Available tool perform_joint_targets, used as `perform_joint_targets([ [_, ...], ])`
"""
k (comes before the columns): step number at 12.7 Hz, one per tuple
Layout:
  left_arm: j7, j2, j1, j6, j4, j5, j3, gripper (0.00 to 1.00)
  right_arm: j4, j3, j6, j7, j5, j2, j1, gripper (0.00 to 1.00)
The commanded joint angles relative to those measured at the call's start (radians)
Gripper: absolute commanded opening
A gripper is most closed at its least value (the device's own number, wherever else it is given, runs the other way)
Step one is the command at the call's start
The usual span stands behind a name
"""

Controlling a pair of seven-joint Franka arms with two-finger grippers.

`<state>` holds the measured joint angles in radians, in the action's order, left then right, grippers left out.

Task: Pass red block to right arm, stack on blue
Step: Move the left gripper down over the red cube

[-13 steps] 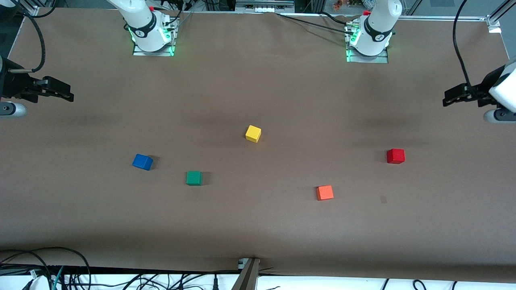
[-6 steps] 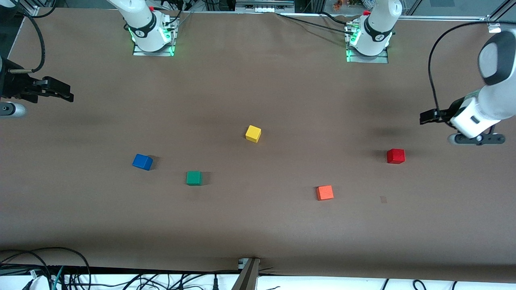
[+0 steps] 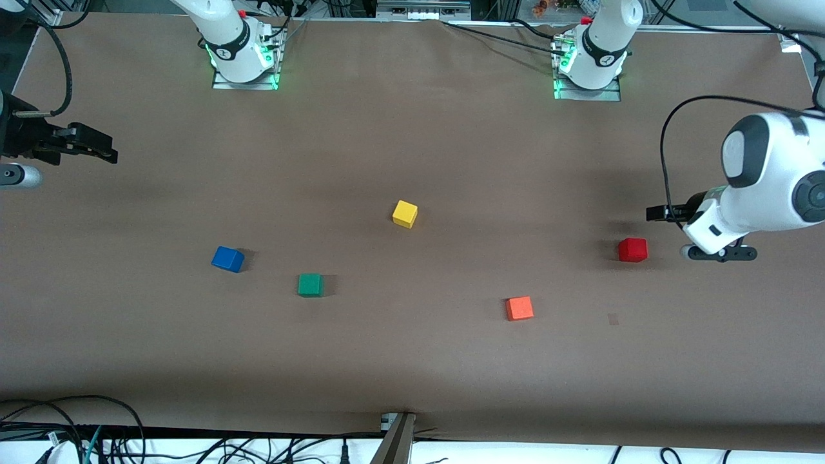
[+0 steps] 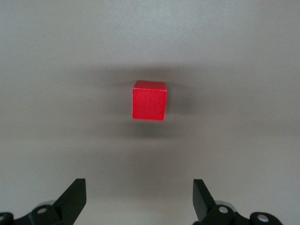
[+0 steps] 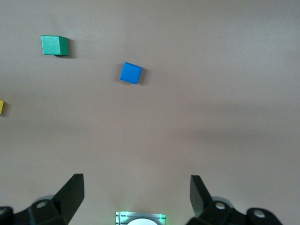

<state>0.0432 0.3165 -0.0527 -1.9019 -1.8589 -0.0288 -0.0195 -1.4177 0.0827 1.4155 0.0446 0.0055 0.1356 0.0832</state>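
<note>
Red block (image 3: 632, 249) rests flat on the brown paper-covered surface (image 3: 412, 361) toward the left arm's end, one face up, sides roughly square to the surface's edges; as a cube it has no long axis. Left gripper (image 3: 657, 213) hangs over the surface just beside the block, fingers spread apart and empty; the left wrist view shows the block (image 4: 149, 100) ahead of the two fingertips (image 4: 75, 197), untouched. Right gripper (image 3: 103, 151) waits over the right arm's end of the surface, fingers released, holding nothing. Blue cube (image 3: 227, 259) sits toward that end, turned slightly askew, with a green cube (image 3: 310, 284) near it; the right wrist view shows both from above. Yellow cube (image 3: 405, 213) and orange cube (image 3: 519, 308) appear whole only in the front view, which also shows cables (image 3: 77, 432) along the surface's near edge.
</note>
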Motion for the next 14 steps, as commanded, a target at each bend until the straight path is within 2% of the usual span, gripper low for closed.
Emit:
perform_joint_targets([
  [1, 0.003, -0.002, -0.016, -0.168, -0.129, 0.012, 0.003, 1.00, 0.023, -0.006, -0.007, 0.011, -0.005, 0.009, -0.007, 1.00],
  [4, 0.003, 0.006, -0.015, -0.334, -0.223, 0.012, 0.004, 1.00, 0.022, -0.006, -0.004, 0.006, -0.005, 0.012, -0.005, 1.00],
  [14, 0.010, 0.125, -0.012, -0.525, -0.200, 0.012, 0.009, 1.00, 0.019, -0.008, 0.034, 0.000, -0.007, 0.068, 0.001, 1.00],
])
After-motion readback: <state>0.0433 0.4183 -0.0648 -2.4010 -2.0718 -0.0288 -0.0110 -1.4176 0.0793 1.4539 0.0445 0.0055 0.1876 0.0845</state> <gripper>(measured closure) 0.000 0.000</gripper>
